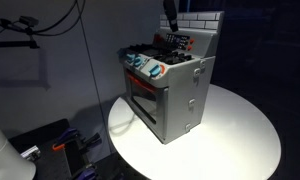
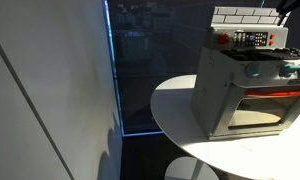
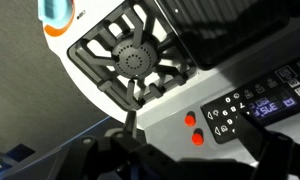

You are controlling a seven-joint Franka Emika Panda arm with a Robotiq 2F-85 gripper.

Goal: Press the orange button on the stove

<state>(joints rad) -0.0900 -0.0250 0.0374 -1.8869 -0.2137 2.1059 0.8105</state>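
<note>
Grey plastic, by the look of it, makes up the stove, a boxy toy standing on a round white desk.

In the wrist view, from the left, there is first a glossy blue knob on a white-and-orange collar. Next comes a black burner, its ribbed grate spoked around a dimpled disc. Then comes the button, tiny, round, red-orange and smooth, set on the grey top just right of the burner. A twin sits just beside it. The view is soft, so either might be the one meant. Furthest right lies a flat black panel of pale printed keys.

In an exterior view the tool hangs over the back of the stove top, apart from it. I'd judge the press is not yet made: the descent onto the button and the push itself are left. The tool is spread wide, though only dark blurred shapes show along the wrist view's lower edge.
</note>
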